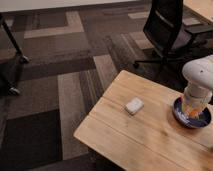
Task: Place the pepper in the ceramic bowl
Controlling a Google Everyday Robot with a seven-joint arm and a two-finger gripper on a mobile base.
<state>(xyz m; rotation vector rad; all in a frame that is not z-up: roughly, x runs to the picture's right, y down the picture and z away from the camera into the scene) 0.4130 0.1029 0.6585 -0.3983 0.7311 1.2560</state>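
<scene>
The dark-blue ceramic bowl [178, 114] sits on the wooden table [145, 137] near its right edge. My gripper [193, 107], below the white rounded arm housing [199, 74], hangs above the bowl and hides most of its inside. An orange patch of the pepper [194, 115] shows at the gripper's fingertips. I cannot tell whether the pepper rests on the bowl or is still held.
A small white rectangular block [133, 105] lies on the table left of the bowl. A black office chair [167, 30] stands behind the table, and another wooden table's corner [201, 7] is at the top right. A dark stand [10, 60] is on the carpet at left.
</scene>
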